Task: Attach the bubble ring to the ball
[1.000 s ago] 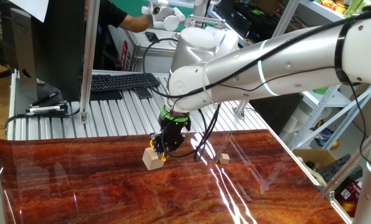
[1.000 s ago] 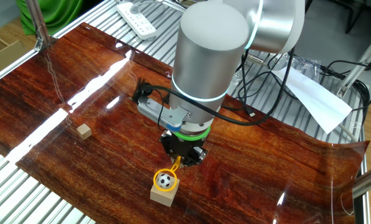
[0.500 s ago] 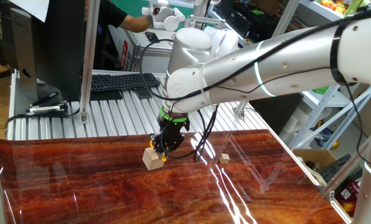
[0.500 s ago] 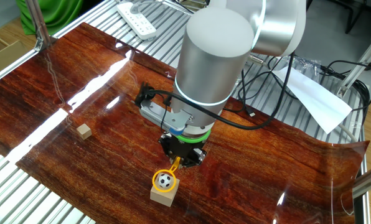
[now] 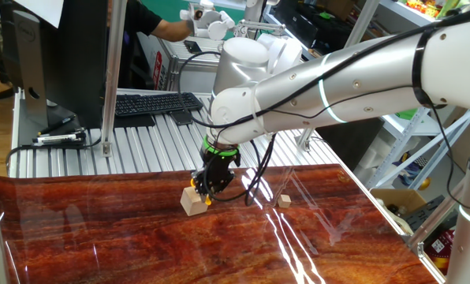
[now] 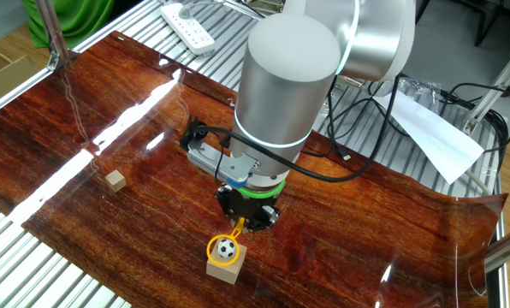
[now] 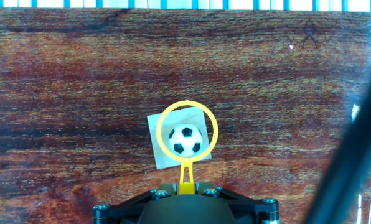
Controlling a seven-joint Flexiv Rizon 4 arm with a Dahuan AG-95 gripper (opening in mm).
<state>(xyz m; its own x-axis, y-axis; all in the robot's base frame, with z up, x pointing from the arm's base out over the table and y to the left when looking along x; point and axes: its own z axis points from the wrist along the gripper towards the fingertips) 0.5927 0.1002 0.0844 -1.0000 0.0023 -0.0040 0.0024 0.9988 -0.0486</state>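
A small black-and-white ball (image 7: 186, 140) (image 6: 226, 249) sits on top of a light wooden cube (image 6: 224, 267) (image 5: 192, 202) (image 7: 164, 155). My gripper (image 7: 185, 186) (image 6: 246, 219) (image 5: 210, 188) is shut on the handle of the yellow bubble ring (image 7: 185, 174). The ring's loop (image 7: 170, 111) (image 6: 213, 257) encircles the ball in the hand view and the other fixed view; I cannot tell whether it touches the ball. The gripper hangs just above and beside the cube.
A small tan cube (image 6: 114, 180) (image 5: 284, 201) lies apart on the wooden tabletop (image 6: 144, 111). Black cables (image 5: 255, 177) hang from the arm near the gripper. A keyboard (image 5: 152, 102) and a metal slatted bench (image 5: 77, 154) sit behind the table.
The gripper with the ring has hardly moved, and the loop still sits around the ball.
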